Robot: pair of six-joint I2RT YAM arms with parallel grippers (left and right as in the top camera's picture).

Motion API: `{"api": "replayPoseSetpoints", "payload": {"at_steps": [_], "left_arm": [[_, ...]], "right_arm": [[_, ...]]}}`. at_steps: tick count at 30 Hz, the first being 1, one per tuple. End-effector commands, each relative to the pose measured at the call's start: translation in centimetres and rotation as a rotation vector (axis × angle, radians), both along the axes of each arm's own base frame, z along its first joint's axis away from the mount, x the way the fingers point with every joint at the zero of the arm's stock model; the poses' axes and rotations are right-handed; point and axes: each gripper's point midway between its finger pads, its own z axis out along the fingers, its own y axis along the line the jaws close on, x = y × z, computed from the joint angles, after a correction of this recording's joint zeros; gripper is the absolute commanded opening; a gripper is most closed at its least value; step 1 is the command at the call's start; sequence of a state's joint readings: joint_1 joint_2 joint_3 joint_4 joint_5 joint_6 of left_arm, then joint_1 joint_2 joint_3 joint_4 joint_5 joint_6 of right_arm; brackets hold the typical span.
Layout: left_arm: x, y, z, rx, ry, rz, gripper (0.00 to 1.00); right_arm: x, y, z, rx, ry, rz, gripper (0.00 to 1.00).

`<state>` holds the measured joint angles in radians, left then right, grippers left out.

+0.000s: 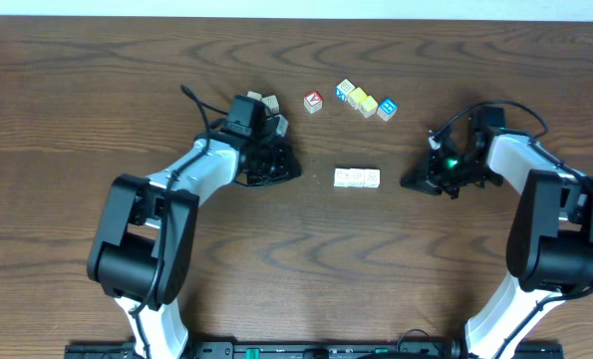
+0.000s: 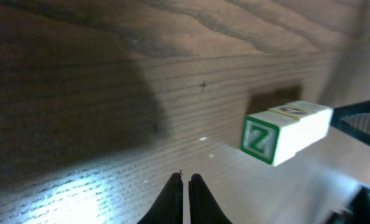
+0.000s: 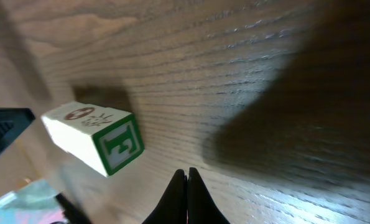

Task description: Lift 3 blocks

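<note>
3 small cream wooden cubes [image 1: 357,178], green letters on end faces, lie in touching row mid dark wood table [image 1: 97,80], btwn both arms. Left gripper [image 2: 186,182] clenched, empty. Right gripper [image 3: 186,177] clenched, empty. Both apart from row ends. Risk: squeezing row end-to-end w/ narrow shut tips off-centre, so row buckles and mid cube pops out. Coloured cubes [image 1: 366,100] behind row, prob. no obstacle.

From above, markings on the white blocks [image 1: 357,178] are too small to read, and the left arm [image 1: 201,165] partly hides other cubes [image 1: 267,102].
</note>
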<state>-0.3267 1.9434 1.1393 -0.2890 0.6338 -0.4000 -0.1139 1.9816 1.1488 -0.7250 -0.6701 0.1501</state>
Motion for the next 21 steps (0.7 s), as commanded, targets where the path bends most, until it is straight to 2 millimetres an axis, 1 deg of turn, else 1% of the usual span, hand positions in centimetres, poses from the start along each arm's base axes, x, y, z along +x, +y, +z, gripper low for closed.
{"api": "replayPoseSetpoints", "payload": {"at_steps": [1, 5, 11, 15, 21], "left_arm": [[0.2, 0.4, -1.6, 0.111, -0.028, 0.013, 0.07], [-0.1, -0.7, -1.5, 0.109, -0.049, -0.011, 0.07], [0.4, -1.0, -1.2, 0.095, -0.07, -0.009, 0.07], [0.1, -1.9, -0.7, 0.046, -0.067, -0.032, 0.07], [0.0, -2.0, -0.7, 0.046, -0.067, -0.036, 0.07]], "right_arm": [[-0.4, 0.7, -0.7, -0.058, 0.02, 0.013, 0.01], [-0.2, 1.9, -0.7, -0.058, 0.001, 0.047, 0.01], [-0.1, 3.0, -0.6, -0.054, -0.019, 0.078, 0.01], [0.3, 3.6, -0.1, -0.014, -0.045, 0.08, 0.01], [1.0, 4.6, 0.8, 0.062, -0.085, 0.087, 0.01]]}}
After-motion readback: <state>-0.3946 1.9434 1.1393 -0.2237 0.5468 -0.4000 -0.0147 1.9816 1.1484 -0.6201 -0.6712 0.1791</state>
